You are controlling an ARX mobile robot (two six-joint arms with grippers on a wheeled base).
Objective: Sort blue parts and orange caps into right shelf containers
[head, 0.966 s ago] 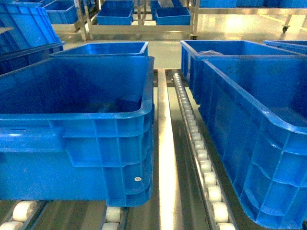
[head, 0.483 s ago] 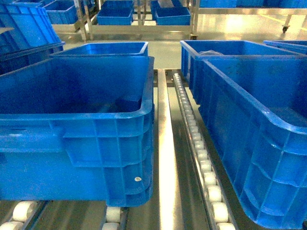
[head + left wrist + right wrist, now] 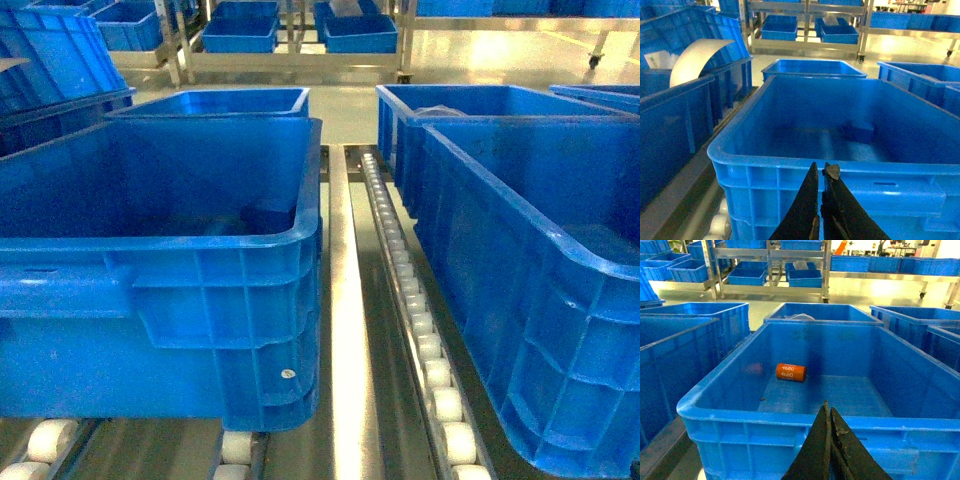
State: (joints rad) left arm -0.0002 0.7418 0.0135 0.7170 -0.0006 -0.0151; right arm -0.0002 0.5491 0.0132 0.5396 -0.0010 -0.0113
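An orange cap (image 3: 790,372) printed with 4680 lies on its side on the floor of the near right shelf container (image 3: 765,414), towards its far left. My right gripper (image 3: 828,408) is shut and empty, just before that crate's near rim. The same crate (image 3: 470,175) fills the right of the head view. My left gripper (image 3: 820,168) is shut on nothing, in front of the near rim of the left crate (image 3: 765,162). A blocky dark blue shape (image 3: 860,133) sits on that crate's floor; I cannot tell whether it is a blue part. Neither gripper shows in the head view.
A roller track (image 3: 415,300) and a steel rail (image 3: 343,330) run between the left crate (image 3: 200,245) and the right one. More blue crates (image 3: 215,102) stand behind and on a far rack (image 3: 240,35). Stacked crates (image 3: 685,100) flank the left.
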